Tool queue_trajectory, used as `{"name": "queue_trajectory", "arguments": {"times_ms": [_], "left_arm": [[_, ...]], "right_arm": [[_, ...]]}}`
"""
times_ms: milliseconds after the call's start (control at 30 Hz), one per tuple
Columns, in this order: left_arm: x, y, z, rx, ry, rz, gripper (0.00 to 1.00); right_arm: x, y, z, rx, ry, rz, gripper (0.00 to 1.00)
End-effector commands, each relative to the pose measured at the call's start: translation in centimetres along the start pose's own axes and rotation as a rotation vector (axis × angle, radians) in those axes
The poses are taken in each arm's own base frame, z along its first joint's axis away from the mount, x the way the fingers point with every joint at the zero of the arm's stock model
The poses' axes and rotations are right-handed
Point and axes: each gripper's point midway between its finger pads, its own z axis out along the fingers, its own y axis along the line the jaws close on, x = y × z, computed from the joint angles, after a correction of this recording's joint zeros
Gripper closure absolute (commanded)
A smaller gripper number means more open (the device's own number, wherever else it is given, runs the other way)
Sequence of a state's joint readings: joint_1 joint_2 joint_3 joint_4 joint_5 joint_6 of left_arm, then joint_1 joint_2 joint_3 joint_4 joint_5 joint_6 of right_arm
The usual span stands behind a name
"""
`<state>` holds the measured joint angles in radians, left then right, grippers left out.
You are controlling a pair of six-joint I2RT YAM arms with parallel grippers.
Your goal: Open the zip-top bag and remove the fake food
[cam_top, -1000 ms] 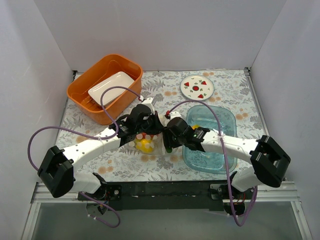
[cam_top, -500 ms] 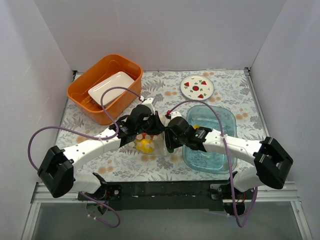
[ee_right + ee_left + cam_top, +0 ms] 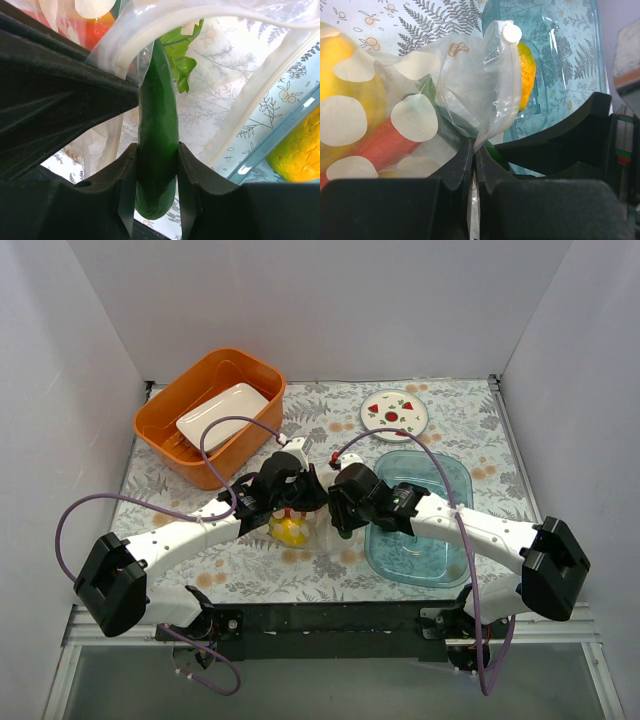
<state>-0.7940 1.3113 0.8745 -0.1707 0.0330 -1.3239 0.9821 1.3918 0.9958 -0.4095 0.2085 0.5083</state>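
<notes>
Tablecloth [image 3: 250, 570] printed with ferns lies under the dotted bag [image 3: 470, 85], its rim pinched tight by the left gripper [image 3: 474, 150] while the right gripper [image 3: 157, 165] clamps a green toy vegetable [image 3: 157, 100] at its mouth. Beyond stand a blue tray [image 3: 420, 552], orange tub [image 3: 150, 430], strawberry plate [image 3: 395, 417] and white walls [image 3: 320, 310].

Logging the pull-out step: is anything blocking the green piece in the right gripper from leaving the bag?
Nothing visible does. The right gripper is shut on the green piece, whose near end appears to stick out through the open mouth of the zip-top bag, while the left gripper pinches the bag's edge.
</notes>
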Motion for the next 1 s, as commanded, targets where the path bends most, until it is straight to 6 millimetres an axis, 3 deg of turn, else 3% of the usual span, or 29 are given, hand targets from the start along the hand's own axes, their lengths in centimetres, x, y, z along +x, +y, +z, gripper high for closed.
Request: {"name": "queue_trajectory", "arguments": {"times_ms": [0, 133, 500, 800, 967], "left_arm": [[-1.7, -0.1, -0.9, -0.017, -0.072, -0.003, 1.0], [-2.6, 0.1, -1.0, -0.042, -0.103, -0.015, 1.0], [-4.1, 0.2, -1.3, -0.07, -0.156, -0.035, 1.0], [-5.5, 2.1, -1.7, -0.154, -0.185, -0.057, 1.0], [-5.2, 2.2, -1.8, -0.14, -0.164, -0.057, 1.0]], "right_arm": [[-1.9, 0.6, -2.0, -0.012, -0.032, -0.023, 0.86], [-0.1, 0.3, -2.3, -0.037, -0.002, -0.023, 0.87], [1.7, -0.8, -3.6, -0.031, 0.018, -0.021, 0.87], [2.0, -2.0, -5.8, -0.019, -0.042, 0.03, 0.89], [1.1, -6.0, -7.7, 0.097, -0.14, 0.14, 0.85]]}}
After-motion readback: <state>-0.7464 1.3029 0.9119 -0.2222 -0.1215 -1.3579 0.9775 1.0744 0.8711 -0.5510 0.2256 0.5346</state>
